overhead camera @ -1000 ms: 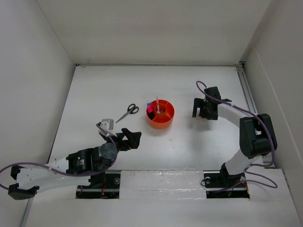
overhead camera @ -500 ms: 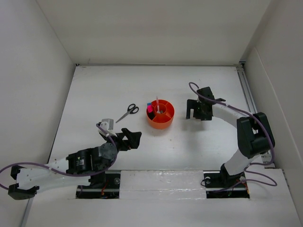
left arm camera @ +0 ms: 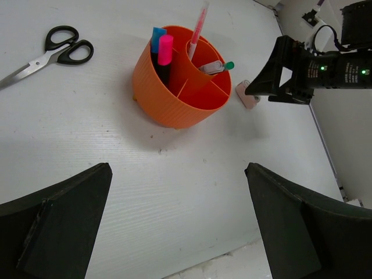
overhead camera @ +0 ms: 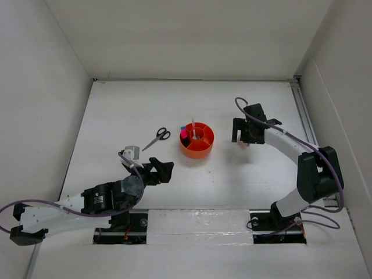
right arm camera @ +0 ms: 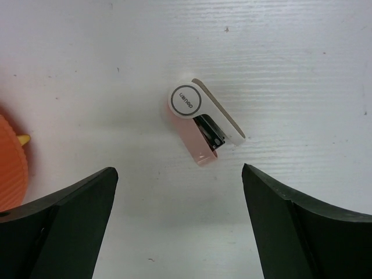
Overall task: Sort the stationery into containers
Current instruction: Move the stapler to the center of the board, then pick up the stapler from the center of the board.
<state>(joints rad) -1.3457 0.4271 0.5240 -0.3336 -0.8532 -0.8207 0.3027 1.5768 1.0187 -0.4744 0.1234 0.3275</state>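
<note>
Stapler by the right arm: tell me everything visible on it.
The stapler is small and plastic-looking: pink body, cream side panel, round white face with a grey ring and tiny lettering, dark opening at one end. It lies diagonally on the white table, right of the orange organizer and apart from it. The right gripper hovers open above; only the table touches it.

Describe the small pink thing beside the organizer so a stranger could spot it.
On the white table, find the round orange organizer. Just right of it, apart, lies the stapler. It is pink and white with a round white end, unlike the black-handled scissors on the organizer's left.
</note>
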